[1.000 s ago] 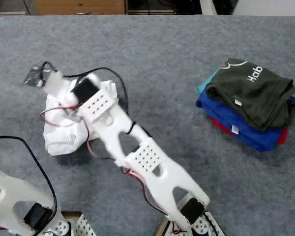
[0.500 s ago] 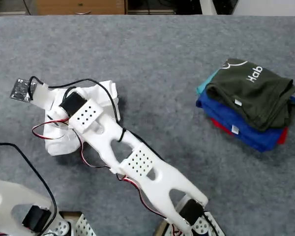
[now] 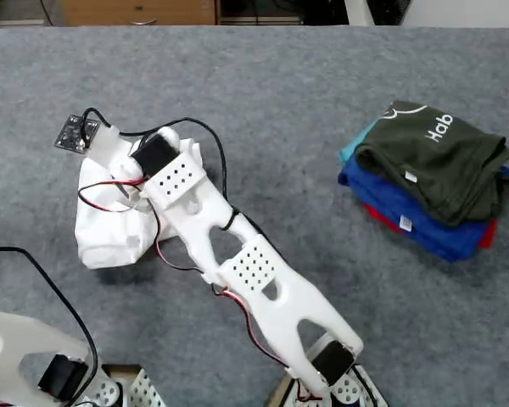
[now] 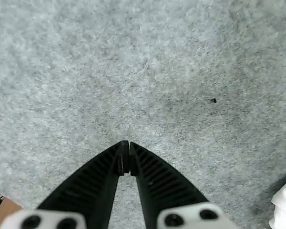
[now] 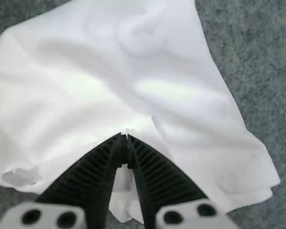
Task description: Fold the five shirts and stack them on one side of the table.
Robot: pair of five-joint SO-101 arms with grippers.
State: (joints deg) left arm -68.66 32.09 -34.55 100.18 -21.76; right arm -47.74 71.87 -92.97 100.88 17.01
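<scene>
**A:** Is there any writing to see?

**B:** Yes. The dark green shirt [image 3: 437, 165] has white writing [image 3: 439, 127] on it. It also has a little white tag [image 3: 411, 177]. The blue shirt [image 3: 407, 216] under it has one too. The tags are too small to read.

**A:** Where are those shirts?

**B:** They are in a pile of folded shirts [image 3: 428, 182] on the right side of the grey table [image 3: 280, 93]. Green is on top and blue is next. A red shirt [image 3: 485, 234] peeks out at the bottom. A bit of a light blue shirt [image 3: 356, 146] sticks out at the far side.

**A:** And the white shirt [image 3: 110, 237]?

**B:** It lies loosely folded on the left side, well apart from the pile. The right arm [image 3: 246, 271] reaches over it and hides part of it. Red and black wires [image 3: 205, 140] loop over the arm. A wooden drawer [image 3: 140, 12] shows past the far edge of the table.

**A:** What is the right gripper [image 5: 125, 140] doing?

**B:** Its black jaws are pinched together on a fold of the white shirt.

**A:** And the left gripper [image 4: 125, 155]?

**B:** It is closed tight too, with nothing in it. It hangs over bare table, and a corner of the white shirt lies near it.
</scene>
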